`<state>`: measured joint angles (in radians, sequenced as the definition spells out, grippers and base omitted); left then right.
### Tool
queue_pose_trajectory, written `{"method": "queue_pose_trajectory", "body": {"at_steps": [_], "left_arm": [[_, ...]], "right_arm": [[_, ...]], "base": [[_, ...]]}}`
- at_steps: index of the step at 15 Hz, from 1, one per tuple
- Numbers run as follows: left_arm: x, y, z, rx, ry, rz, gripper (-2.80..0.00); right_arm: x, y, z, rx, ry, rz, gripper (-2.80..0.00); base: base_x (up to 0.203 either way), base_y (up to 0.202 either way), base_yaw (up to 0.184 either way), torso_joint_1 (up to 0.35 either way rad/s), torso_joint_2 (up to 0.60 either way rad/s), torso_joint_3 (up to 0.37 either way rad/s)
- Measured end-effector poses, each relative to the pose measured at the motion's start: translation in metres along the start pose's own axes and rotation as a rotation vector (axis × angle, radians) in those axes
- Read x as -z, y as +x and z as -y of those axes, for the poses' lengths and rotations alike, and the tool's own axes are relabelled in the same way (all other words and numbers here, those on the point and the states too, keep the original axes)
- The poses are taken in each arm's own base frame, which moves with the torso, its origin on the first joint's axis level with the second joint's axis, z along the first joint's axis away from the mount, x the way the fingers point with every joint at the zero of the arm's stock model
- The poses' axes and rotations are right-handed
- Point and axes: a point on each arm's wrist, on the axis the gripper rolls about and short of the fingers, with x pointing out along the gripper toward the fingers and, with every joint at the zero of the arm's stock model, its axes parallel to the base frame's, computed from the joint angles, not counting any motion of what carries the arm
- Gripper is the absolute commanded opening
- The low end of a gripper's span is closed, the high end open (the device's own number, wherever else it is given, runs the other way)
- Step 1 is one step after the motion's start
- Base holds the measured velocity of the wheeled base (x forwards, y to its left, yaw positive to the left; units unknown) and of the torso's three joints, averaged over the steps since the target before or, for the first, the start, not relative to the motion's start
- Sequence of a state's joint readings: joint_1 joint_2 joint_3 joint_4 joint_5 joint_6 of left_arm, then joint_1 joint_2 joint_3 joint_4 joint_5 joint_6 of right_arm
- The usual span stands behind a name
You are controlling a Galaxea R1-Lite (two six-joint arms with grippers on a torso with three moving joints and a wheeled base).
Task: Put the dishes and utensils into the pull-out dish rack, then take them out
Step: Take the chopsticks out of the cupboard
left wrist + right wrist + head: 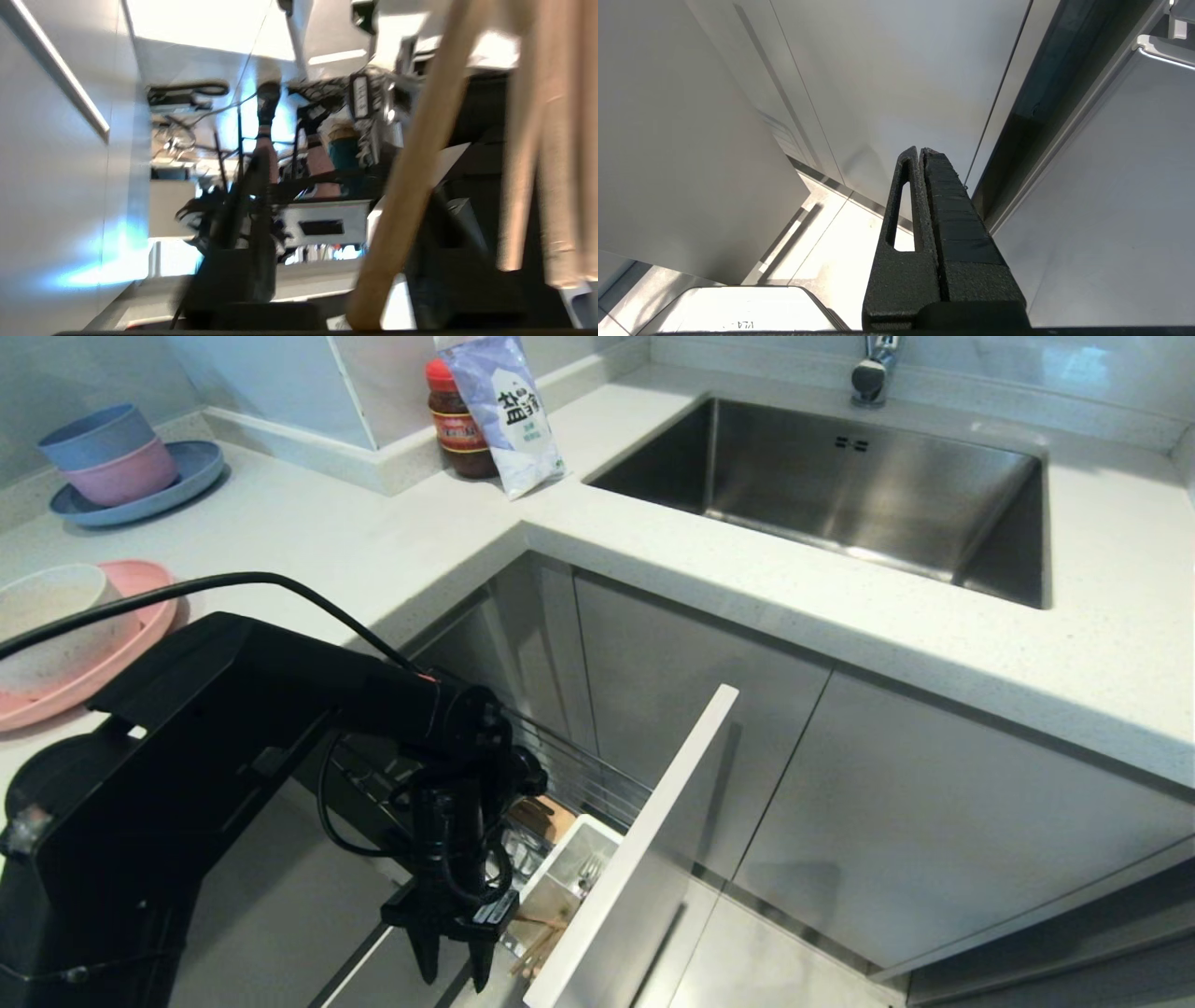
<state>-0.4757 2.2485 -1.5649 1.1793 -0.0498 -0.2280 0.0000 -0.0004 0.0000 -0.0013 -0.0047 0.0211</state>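
Above chrome wire rack (579,775), left gripper (455,975) beside slim wooden chopsticks (537,947)

A stainless steel sink (868,495) is sunk into the pale speckled countertop (392,546), with a chrome tap (873,369) at its far rim. In the corner beside it, a red-lidded jar of dark sauce (459,425) stands just behind a white and blue bag (509,415) that leans against it. Far off on the counter's other stretch, a blue bowl (93,434) sits nested in a pink bowl (126,474) on a blue plate (177,485), and below the worktop run grey cabinet doors (896,821) down to what looks like a pale tiled floor (822,252).
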Motion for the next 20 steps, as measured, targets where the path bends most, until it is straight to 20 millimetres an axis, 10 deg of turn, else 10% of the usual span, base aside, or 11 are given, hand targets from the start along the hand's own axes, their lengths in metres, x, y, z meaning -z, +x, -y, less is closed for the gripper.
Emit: {"method": "queue_pose_trajectory", "body": {"at_steps": [20], "left_arm": [[0.042, -0.044, 0.007, 0.023, -0.029, 0.092, -2.80]], "right_arm": [[0.000, 0.000, 0.000, 0.000, 0.000, 0.000, -2.80]], "base": [[0.000, 0.000, 0.000, 0.000, 0.00, 0.000]]}}
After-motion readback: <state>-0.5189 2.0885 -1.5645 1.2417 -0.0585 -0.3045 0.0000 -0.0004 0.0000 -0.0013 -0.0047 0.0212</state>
